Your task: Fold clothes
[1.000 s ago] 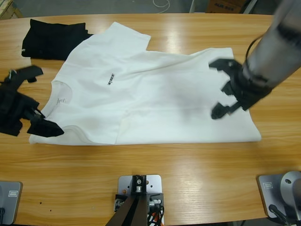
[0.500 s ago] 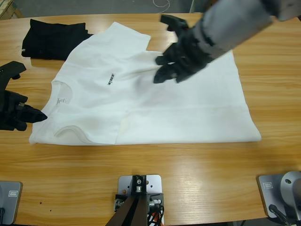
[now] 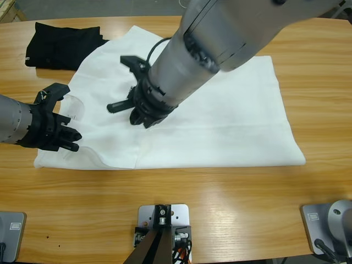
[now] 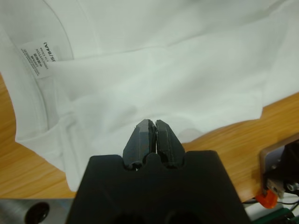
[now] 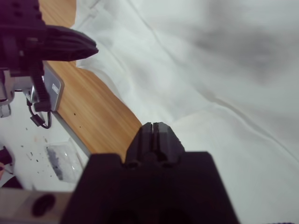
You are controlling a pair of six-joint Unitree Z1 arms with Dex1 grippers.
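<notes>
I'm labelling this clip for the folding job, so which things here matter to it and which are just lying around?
Part of the job:
- white T-shirt, spread flat
- left gripper, over the shirt's collar end
- right gripper, over the shirt's middle

Just lying about:
- black folded garment, at the table's far corner, beside the T-shirt's sleeve

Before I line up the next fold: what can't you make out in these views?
- Chest print on the T-shirt: high view, covered by the right arm.
- Middle stretch of the T-shirt's far edge: high view, under the same arm.
- Wording on the neck label: left wrist view, too small to read.
- Print on the black garment: high view, too small to read.
</notes>
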